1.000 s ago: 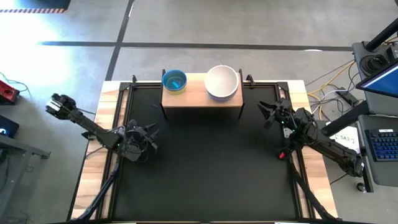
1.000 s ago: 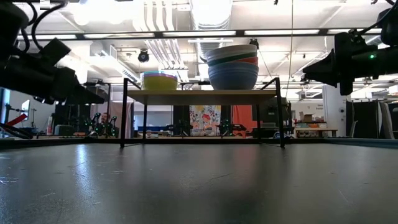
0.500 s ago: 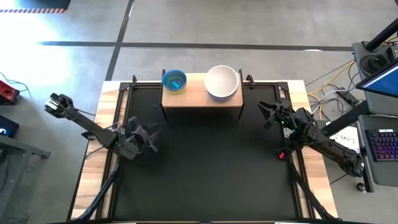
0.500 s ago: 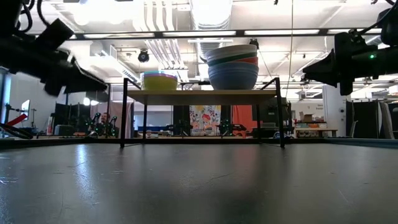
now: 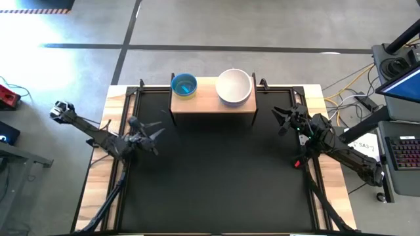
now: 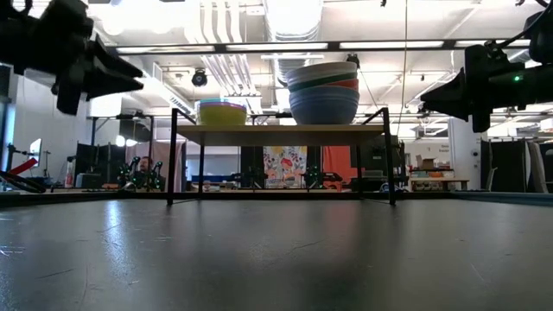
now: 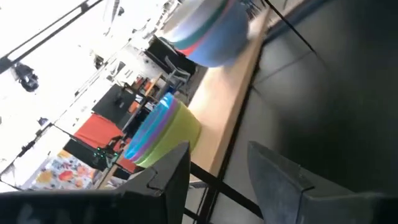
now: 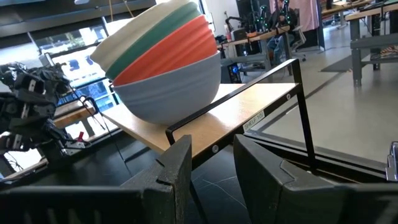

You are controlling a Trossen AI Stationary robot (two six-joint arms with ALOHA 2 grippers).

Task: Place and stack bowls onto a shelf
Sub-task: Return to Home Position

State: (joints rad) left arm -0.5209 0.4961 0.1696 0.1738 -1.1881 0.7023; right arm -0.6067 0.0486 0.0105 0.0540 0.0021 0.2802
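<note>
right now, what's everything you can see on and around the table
large bowls: four stacked, white over green, red, lavender-blue; right part of the shelf
small bowls: one stack, blue on top, yellow at the bottom, count unclear; left part of the shelf
shelf: one, light wood on black legs; far edge of the table
table: one, black top, wooden edges
keyboard: one, dark; off the table's right side
left tool: open, empty; above the table's left edge
right tool: open, empty; above the table's right side
</note>
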